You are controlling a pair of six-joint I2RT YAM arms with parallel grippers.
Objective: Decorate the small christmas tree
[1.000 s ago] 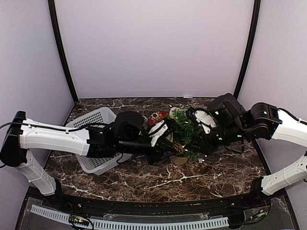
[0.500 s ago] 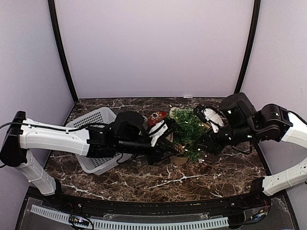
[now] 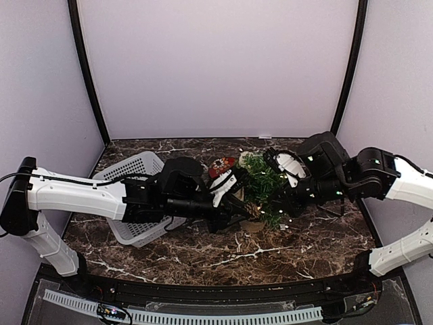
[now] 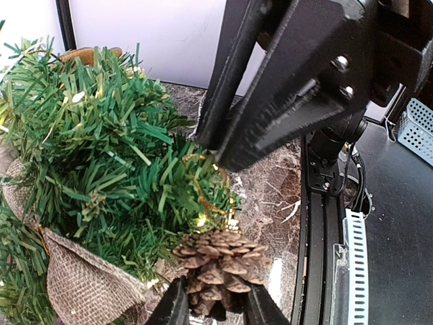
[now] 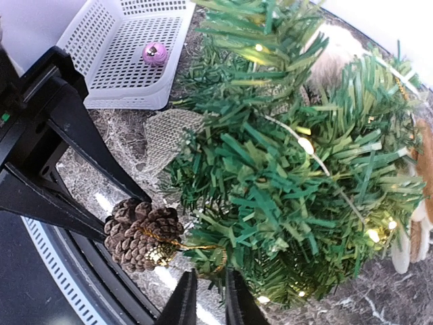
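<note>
The small christmas tree (image 3: 264, 181), green with tiny lights and a burlap-wrapped pot (image 3: 253, 226), stands mid-table. It fills the left wrist view (image 4: 101, 156) and the right wrist view (image 5: 298, 183). My left gripper (image 3: 243, 208) is shut on a brown pine cone (image 4: 220, 267) at the tree's low front edge, also in the right wrist view (image 5: 141, 233). The cone's gold loop (image 5: 226, 261) reaches into the lower branches. My right gripper (image 5: 211, 288) is closing at that loop, its jaws almost together. From the top it comes in at the tree's right side (image 3: 276, 202).
A white perforated basket (image 3: 132, 177) lies at the left, with a pink bauble (image 5: 154, 53) in it. A red ornament (image 3: 221, 166) sits on the tree's back left. The table's black front rail (image 4: 338, 223) runs close beside the cone.
The right arm drew back to the right half a second ago and has returned to the tree's lower right. The left arm with the cone has stayed put.
</note>
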